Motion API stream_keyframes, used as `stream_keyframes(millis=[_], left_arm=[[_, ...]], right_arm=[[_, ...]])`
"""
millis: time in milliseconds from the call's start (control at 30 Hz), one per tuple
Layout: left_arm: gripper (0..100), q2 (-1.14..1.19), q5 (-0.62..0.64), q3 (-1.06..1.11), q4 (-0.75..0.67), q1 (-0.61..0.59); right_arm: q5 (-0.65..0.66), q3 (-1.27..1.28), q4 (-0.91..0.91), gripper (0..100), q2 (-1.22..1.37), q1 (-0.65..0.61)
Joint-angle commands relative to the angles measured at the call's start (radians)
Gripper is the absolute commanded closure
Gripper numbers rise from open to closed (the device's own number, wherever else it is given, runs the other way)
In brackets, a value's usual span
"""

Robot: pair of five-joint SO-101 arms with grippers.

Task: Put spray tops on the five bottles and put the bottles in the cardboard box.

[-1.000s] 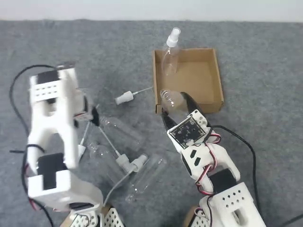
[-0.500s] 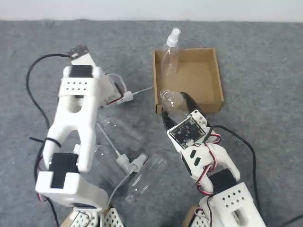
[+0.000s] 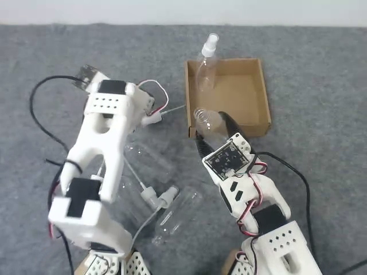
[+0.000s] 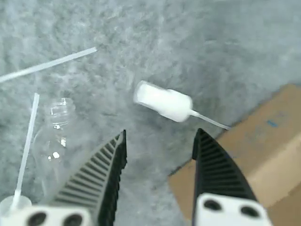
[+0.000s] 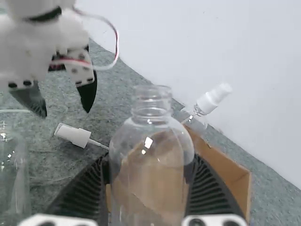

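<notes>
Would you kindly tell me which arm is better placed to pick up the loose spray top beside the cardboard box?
Left, probably. The left arm has its jaws open right by the spray top, which lies free, while the right arm has its jaws shut on an uncapped bottle.

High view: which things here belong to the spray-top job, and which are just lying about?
Job: cardboard box; capped bottle leaning in it; open bottle in the right gripper; loose spray top by the open left gripper; bare bottles and other spray tops on the grey carpet.
Lying about: black cable; the grey carpet itself.
</notes>
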Motion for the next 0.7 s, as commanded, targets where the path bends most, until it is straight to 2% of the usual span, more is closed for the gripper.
stream_keyframes(millis=[0, 233, 667], left_arm=[[79, 0.104, 0.054, -0.136, -0.032, 0.006], [79, 0.239, 0.095, -0.331, 0.044, 0.008], [79, 0.474, 0.106, -0.466, 0.046, 0.035]], right_arm=[[-0.011, -0.083, -0.027, 95.8, -0.030, 0.015], [-0.011, -0.084, -0.027, 95.8, -0.030, 0.015], [-0.009, -0.084, -0.027, 95.8, -0.030, 0.015]])
